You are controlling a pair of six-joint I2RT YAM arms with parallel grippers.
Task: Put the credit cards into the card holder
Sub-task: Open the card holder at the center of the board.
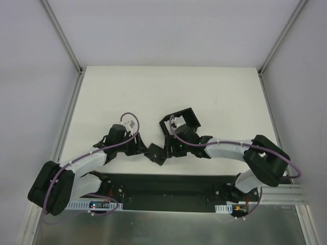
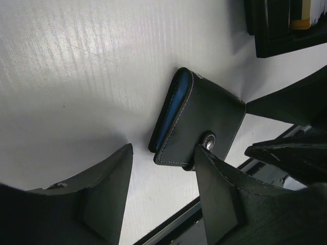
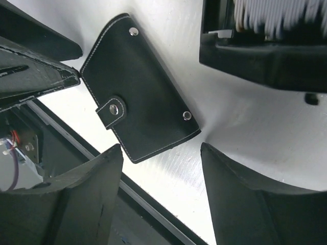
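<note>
The card holder [image 3: 138,92] is a flat black wallet lying shut on the white table, its clasp tab [image 3: 113,109] snapped. It also shows in the left wrist view [image 2: 204,122], with a blue inside at its edge, and in the top view [image 1: 156,153]. Several pale credit cards [image 3: 271,15] stand on edge in a black walled tray [image 3: 265,56]. My left gripper [image 2: 163,158] is open and empty, one fingertip [image 2: 204,163] at the wallet's clasp. My right gripper [image 3: 161,148] is open and empty, just right of the wallet. In the top view the wallet lies between the two grippers.
The black tray [image 1: 181,120] stands behind the right gripper [image 1: 168,149], right of the left gripper [image 1: 142,145]. A dark rail [image 1: 168,186] runs along the table's near edge. Grey walls close in the table [image 1: 153,92] on three sides.
</note>
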